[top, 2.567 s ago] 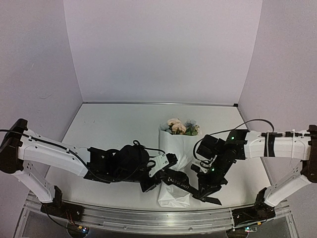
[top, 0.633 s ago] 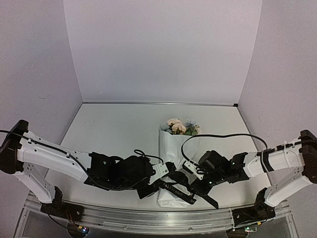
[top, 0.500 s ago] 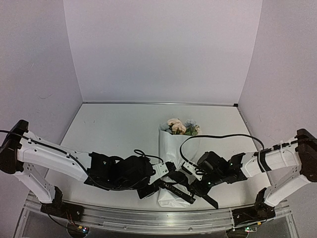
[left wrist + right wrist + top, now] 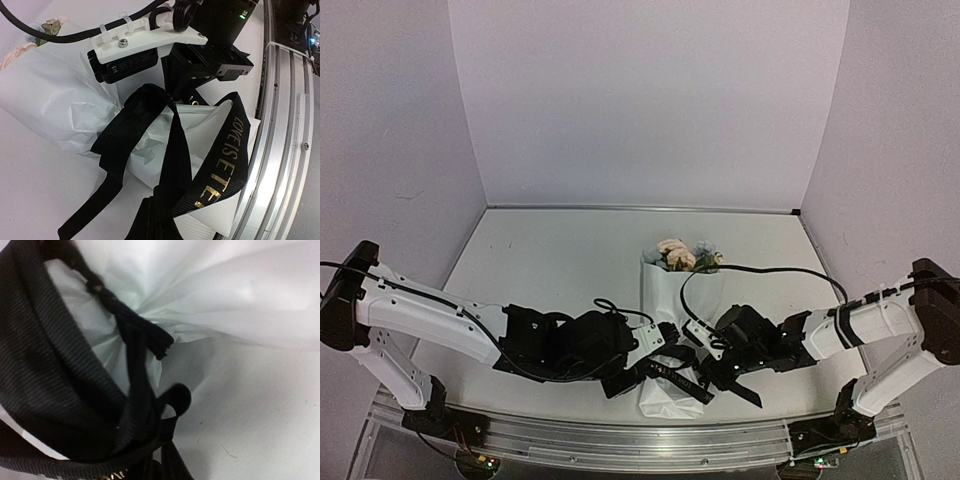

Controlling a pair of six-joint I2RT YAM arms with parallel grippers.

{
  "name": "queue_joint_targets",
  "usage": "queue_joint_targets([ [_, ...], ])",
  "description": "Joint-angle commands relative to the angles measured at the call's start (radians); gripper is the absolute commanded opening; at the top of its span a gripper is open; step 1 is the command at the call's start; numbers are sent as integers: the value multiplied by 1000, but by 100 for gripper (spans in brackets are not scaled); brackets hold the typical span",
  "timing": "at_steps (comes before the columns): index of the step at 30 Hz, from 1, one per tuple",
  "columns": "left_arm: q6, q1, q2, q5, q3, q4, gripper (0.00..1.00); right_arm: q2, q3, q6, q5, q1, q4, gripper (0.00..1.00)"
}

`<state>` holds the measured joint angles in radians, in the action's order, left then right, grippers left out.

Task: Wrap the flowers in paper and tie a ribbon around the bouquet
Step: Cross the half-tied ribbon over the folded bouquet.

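Note:
The bouquet lies on the table as a white paper [image 4: 665, 295] cone, with the flowers [image 4: 678, 254] showing at its far, wide end. A black ribbon [image 4: 678, 380] with gold lettering crosses the cone's narrow near part. My left gripper [image 4: 655, 368] comes in from the left and is shut on the ribbon [image 4: 227, 160], which loops over crumpled paper [image 4: 55, 110]. From the right, my right gripper [image 4: 708, 368] meets it. In the right wrist view the ribbon [image 4: 45, 370] strands bunch together into my right gripper [image 4: 160, 467], which looks shut on them, over paper [image 4: 240, 295].
An aluminium rail [image 4: 620, 440] runs along the table's near edge, close to the cone's tip [image 4: 285, 125]. Black cable [image 4: 760, 270] arcs from my right arm over the bouquet. The right wrist housing [image 4: 135, 55] sits just beyond the ribbon knot area.
My right gripper has slid left and lower onto the ribbon at the cone's narrow part and closed there. The left gripper has held its grip, shifting slightly right.

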<state>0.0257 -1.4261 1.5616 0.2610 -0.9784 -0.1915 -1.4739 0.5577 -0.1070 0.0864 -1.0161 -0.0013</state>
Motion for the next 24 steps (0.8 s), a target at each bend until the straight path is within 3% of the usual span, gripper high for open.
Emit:
queue_joint_targets([
  [1, -4, 1, -4, 22, -44, 12, 0, 72, -25, -32, -17, -4, 10, 1],
  [9, -9, 1, -20, 33, -38, 25, 0, 210, -19, -27, -36, -4, -147, 0],
  [14, -25, 1, -9, 24, -73, 39, 0, 256, 78, -23, -37, -4, -365, 0],
  [18, -53, 10, -6, 14, -86, 60, 0, 257, 85, -46, -85, -1, -406, 0],
  [20, -44, 18, -8, 14, -78, 62, 0, 246, 84, -62, -112, 5, -405, 8],
  [24, 9, 38, -25, 38, -41, 56, 0, 191, 101, -82, -3, 47, -370, 25],
])
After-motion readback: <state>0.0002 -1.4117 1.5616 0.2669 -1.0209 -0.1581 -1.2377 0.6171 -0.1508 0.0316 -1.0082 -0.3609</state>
